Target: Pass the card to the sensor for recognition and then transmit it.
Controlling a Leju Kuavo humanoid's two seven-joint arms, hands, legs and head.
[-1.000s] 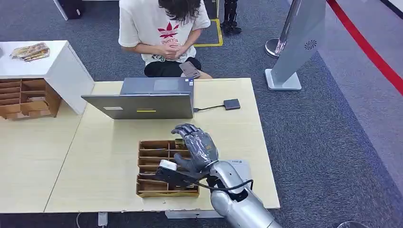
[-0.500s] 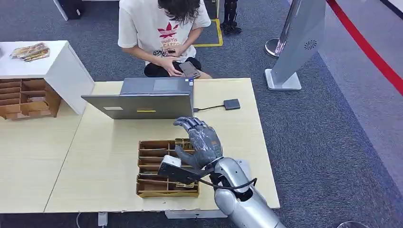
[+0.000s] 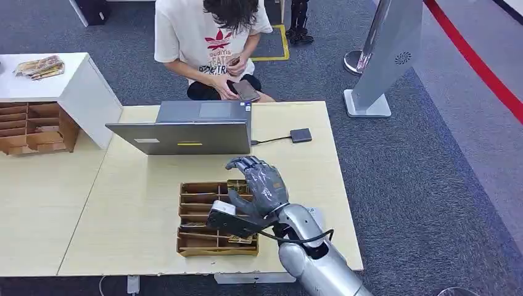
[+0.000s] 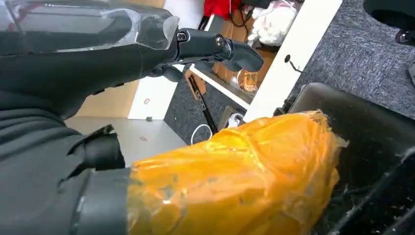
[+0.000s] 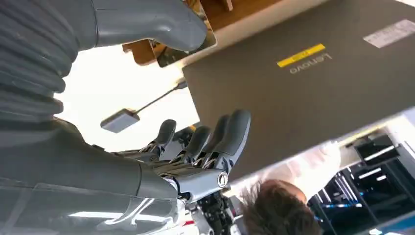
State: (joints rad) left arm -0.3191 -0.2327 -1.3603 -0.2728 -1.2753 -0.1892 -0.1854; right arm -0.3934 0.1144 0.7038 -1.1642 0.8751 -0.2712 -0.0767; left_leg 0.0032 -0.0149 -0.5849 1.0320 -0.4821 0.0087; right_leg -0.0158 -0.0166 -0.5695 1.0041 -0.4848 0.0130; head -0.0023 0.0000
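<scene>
My right hand [image 3: 258, 185] hovers over the right column of a wooden divided card box [image 3: 197, 219] near the table's front edge. Its fingers [image 5: 215, 139] are spread and a little curled, the thumb [image 5: 161, 22] stands apart, and nothing lies between them. Patterned cards [image 3: 236, 185] sit in the box's far right slot, just under the fingertips. The sensor [image 3: 301, 135], a small dark square on a cable [image 3: 271, 140], lies on the table to the right of the laptop and appears as the sensor [image 5: 120, 120] in the right wrist view. My left hand [image 4: 205, 46] hangs off the table with fingers stretched out, holding nothing.
A grey laptop [image 3: 185, 132] stands open, its lid toward me, behind the box. A person [image 3: 210, 43] sits beyond the table with a phone. A white cabinet [image 3: 55, 86] and a second wooden box [image 3: 34, 126] are at the left. A grey stand [image 3: 385, 55] is on the carpet.
My right hand moved a little forward and right over the card box, and its fingers curled slightly downward. The person's hands moved with the phone.
</scene>
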